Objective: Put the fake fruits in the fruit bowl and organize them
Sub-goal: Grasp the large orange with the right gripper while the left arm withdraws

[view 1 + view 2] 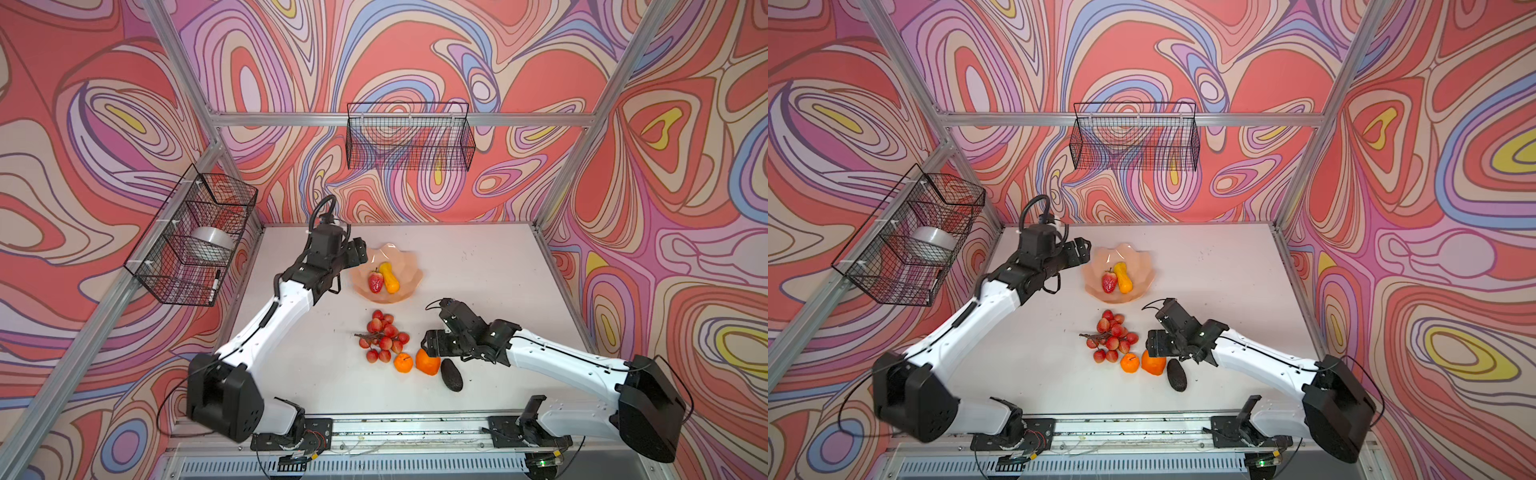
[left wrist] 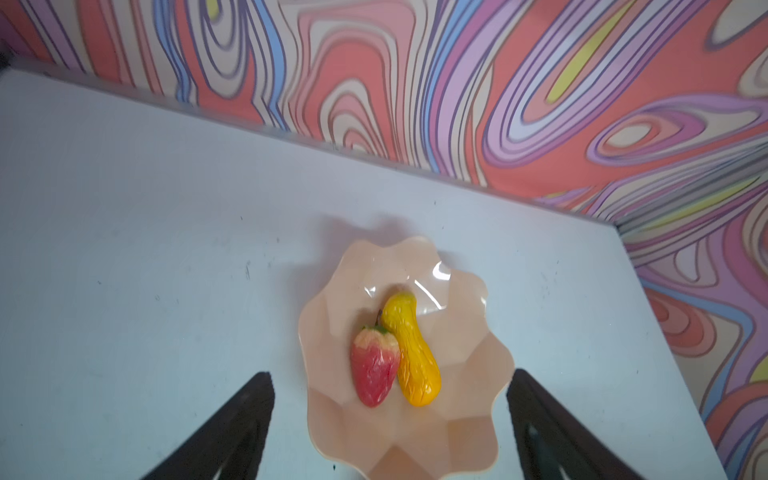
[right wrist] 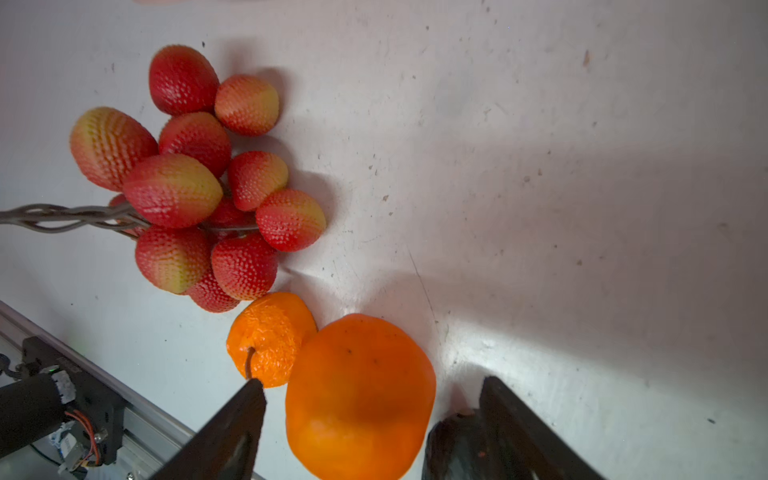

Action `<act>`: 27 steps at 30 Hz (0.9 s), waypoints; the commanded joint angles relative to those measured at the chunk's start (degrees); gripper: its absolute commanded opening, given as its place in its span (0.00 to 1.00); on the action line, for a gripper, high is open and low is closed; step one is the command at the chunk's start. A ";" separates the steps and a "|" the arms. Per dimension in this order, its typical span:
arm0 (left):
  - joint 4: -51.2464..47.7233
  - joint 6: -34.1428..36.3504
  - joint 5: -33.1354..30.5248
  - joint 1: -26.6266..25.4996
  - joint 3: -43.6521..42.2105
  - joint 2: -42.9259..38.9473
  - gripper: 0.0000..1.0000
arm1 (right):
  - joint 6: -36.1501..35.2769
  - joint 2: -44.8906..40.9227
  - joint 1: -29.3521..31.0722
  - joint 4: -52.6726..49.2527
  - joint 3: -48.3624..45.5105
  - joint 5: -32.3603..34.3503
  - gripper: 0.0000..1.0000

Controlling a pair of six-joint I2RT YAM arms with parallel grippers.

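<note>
The peach fruit bowl [image 1: 390, 253] [image 2: 457, 353] sits at the table's middle back and holds the strawberry-shaped fruit [image 1: 375, 282] [image 2: 374, 365] beside the yellow gourd [image 1: 390, 277] [image 2: 415, 353]. My left gripper [image 1: 358, 253] [image 2: 390, 376] hovers open and empty by the bowl's left rim. On the table nearer the front lie the red grape bunch [image 1: 384, 336] [image 3: 199, 187], the small orange [image 1: 403, 362] [image 3: 270, 336], the large orange [image 1: 428, 362] [image 3: 361, 395] and the dark avocado [image 1: 451, 375] [image 3: 453, 449]. My right gripper [image 1: 432, 347] [image 3: 372, 382] straddles the large orange, open, with gaps on both sides.
A wire basket [image 1: 191, 237] on the left wall holds a whitish bowl [image 1: 212, 241] and a marker [image 1: 216, 282]. Another wire basket [image 1: 409, 137] hangs on the back wall. The arms' base rail [image 1: 395, 432] runs along the front edge.
</note>
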 commanded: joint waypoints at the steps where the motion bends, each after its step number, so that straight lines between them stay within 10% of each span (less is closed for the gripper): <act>1: 4.57 0.54 -7.01 0.42 -7.81 -5.93 0.93 | 2.16 2.59 2.09 1.47 0.82 1.34 0.86; 13: -2.12 -2.25 -13.11 0.52 -20.16 -23.63 0.96 | 5.23 9.13 6.66 3.68 3.92 4.61 0.59; 27: -5.46 -4.16 -9.80 0.59 -21.96 -27.77 0.96 | -7.88 0.22 6.02 -3.28 17.02 32.89 0.44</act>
